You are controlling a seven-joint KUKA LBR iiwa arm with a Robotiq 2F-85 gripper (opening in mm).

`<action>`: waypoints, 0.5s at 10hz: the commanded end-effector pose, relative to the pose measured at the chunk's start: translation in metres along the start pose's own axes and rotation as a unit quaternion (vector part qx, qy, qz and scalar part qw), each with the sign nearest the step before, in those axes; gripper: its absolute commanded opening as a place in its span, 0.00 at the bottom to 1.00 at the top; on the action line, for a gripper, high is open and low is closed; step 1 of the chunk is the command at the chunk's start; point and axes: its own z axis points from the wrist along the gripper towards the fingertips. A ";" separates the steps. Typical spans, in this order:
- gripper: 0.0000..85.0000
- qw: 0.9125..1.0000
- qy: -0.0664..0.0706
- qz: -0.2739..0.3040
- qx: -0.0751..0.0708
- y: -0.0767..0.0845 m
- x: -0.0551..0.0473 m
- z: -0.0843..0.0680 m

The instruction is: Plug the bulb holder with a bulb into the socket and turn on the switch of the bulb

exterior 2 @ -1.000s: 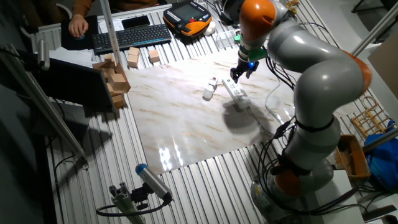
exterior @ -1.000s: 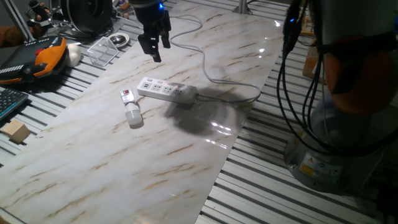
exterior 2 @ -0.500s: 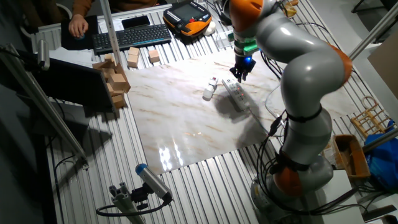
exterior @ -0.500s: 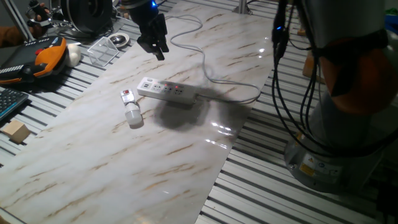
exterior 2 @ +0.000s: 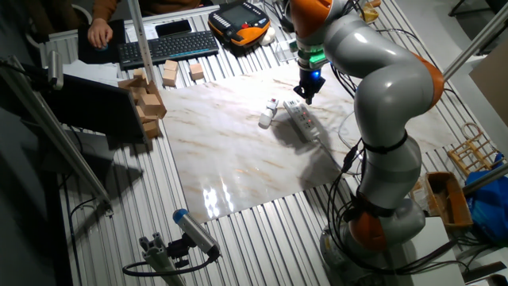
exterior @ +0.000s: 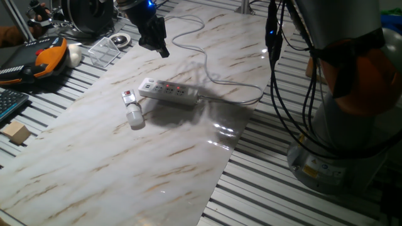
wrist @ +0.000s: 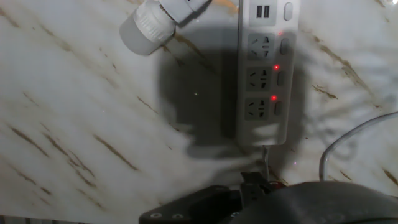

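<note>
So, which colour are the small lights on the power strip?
Red, on the white socket; the hand view shows them best.

Long white socket [exterior: 168,91] lying flat on the marble tabletop [exterior: 157,150], row of outlets facing up, two little red lights glowing beside them in the hand view, pale cable [exterior: 232,85] looping off from one end. Just off the socket's other end, apart from it: small white boxy bulb holder [exterior: 129,98], on its side, not plugged in, red switch [exterior: 127,95] showing on top. Frosted white bulb [exterior: 135,117] fixed to it, pointing away from the socket.
</note>
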 end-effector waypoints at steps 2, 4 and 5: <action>0.00 1.000 -0.001 0.002 0.000 0.000 0.000 0.000; 0.00 1.000 -0.003 0.007 0.000 0.000 0.000 0.000; 0.00 1.000 -0.003 0.007 0.001 0.000 0.000 0.000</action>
